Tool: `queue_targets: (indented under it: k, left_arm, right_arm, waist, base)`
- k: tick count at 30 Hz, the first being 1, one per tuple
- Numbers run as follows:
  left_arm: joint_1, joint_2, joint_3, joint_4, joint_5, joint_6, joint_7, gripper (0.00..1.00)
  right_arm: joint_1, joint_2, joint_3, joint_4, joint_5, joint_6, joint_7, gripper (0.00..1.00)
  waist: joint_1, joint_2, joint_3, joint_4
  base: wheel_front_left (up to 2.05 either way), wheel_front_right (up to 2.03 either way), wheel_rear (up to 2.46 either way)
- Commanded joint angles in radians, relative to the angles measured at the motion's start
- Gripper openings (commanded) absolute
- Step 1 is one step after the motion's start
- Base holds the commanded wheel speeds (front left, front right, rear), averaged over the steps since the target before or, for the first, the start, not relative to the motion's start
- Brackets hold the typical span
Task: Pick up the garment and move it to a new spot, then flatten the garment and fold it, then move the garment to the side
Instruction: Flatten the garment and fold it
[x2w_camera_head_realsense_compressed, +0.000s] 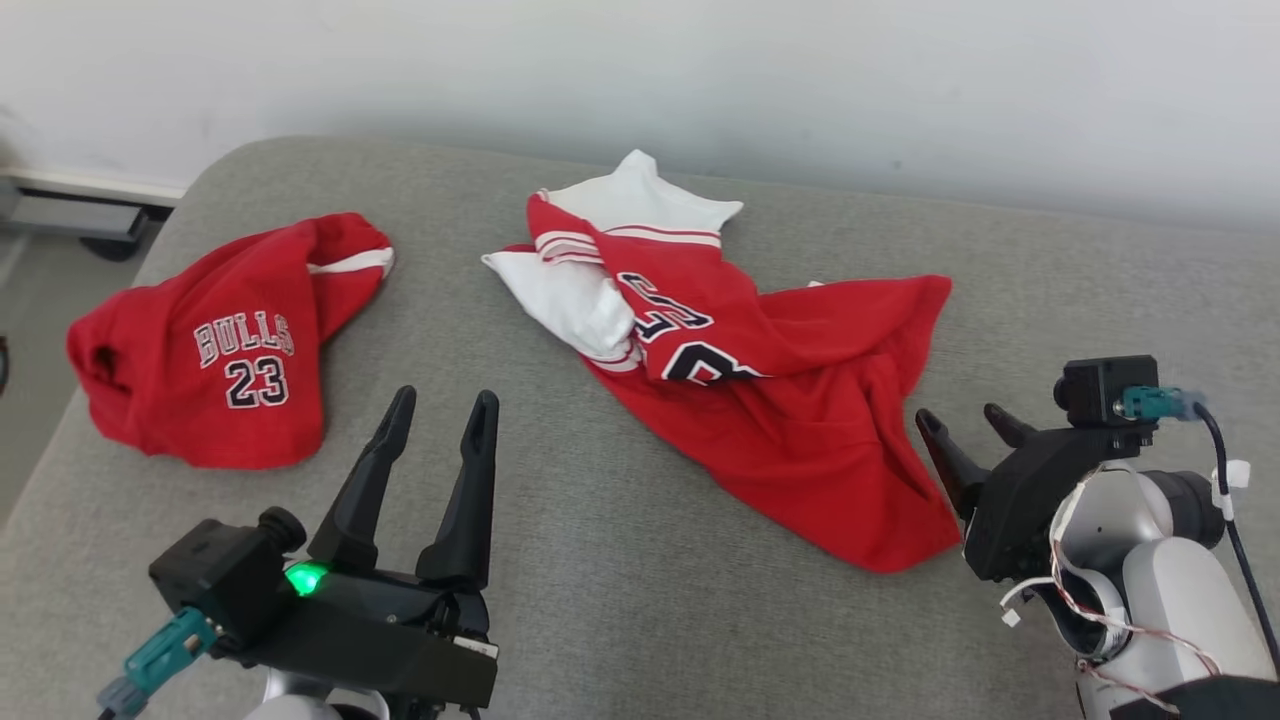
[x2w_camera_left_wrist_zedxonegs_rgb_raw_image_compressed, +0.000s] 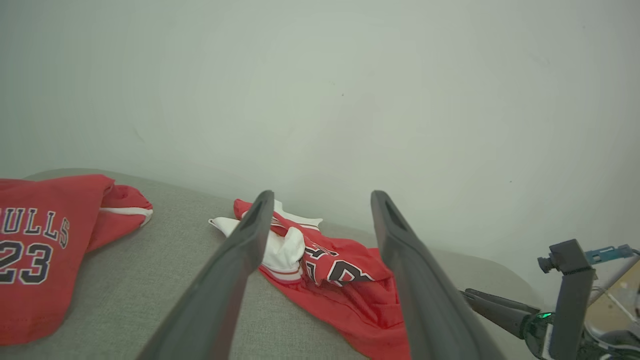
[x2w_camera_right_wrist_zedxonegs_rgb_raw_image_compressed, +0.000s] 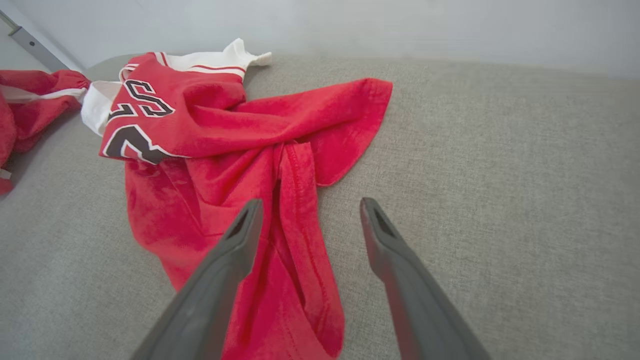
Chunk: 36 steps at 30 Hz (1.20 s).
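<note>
A crumpled red-and-white jersey (x2w_camera_head_realsense_compressed: 790, 420) is taking up the middle of the grey padded surface (x2w_camera_head_realsense_compressed: 600, 600), and a second red jersey (x2w_camera_head_realsense_compressed: 200, 340) is lying bunched at its left end. Between the two a bare lane is running from near edge to far edge, the left gripper (x2w_camera_head_realsense_compressed: 446, 395) standing at its near mouth, jaws spread. Bare cloth is also stretching along the front and to the right, where the right gripper (x2w_camera_head_realsense_compressed: 957, 412) is sitting open-jawed just beside the hem. A pale wall (x2w_camera_head_realsense_compressed: 700, 70) is closing off the far side.
</note>
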Motion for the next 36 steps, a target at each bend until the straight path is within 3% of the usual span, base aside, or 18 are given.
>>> queue_targets:
  k: [1,14,15,16,18,28,36]
  left_arm:
    - [-0.012,-0.002,-0.001,0.005,0.004,-0.004,0.0,1.0]
    - [-0.012,-0.016,-0.003,0.019,-0.014,-0.018,0.001,1.0]
    - [-0.011,-0.017,-0.003,0.019,-0.015,-0.019,0.001,1.0]
    - [-0.01,-0.018,-0.002,0.019,-0.017,-0.02,0.001,1.0]
    - [-0.007,-0.018,0.0,0.019,-0.019,-0.022,0.0,1.0]
    - [0.003,-0.016,0.002,0.019,-0.023,-0.02,0.0,1.0]
    - [0.014,-0.009,0.012,0.007,-0.025,-0.014,-0.001,1.0]
  right_arm:
    - [-0.024,-0.004,-0.01,0.031,0.011,0.0,0.007,1.0]
    - [-0.124,-0.003,-0.028,0.288,0.028,0.0,0.042,1.0]
    - [-0.127,-0.003,-0.028,0.298,0.033,0.0,0.041,0.82]
    - [-0.13,-0.003,-0.028,0.305,0.036,0.0,0.039,0.38]
    - [-0.137,-0.003,-0.023,0.316,0.037,0.0,0.032,0.0]
    - [-0.091,-0.004,-0.026,0.283,0.017,0.0,0.052,0.0]
    - [0.041,-0.004,-0.154,0.072,-0.115,0.0,0.133,0.0]
  waist:
    - [0.0,-0.0001,0.004,0.021]
    - [0.0,-0.0001,0.013,0.066]
    - [0.0,-0.0001,0.013,0.067]
    - [0.0,-0.0001,0.013,0.067]
    - [0.0,-0.0001,0.013,0.066]
    - [0.0,-0.0001,0.003,0.05]
    - [0.0,-0.0001,0.002,0.013]
  base:
    - [0.0,0.0,0.0]
    - [0.0,0.0,0.0]
    - [0.0,0.0,0.0]
    - [0.0,0.0,0.0]
    - [0.0,0.0,0.0]
    - [0.0,0.0,0.0]
    - [0.0,0.0,0.0]
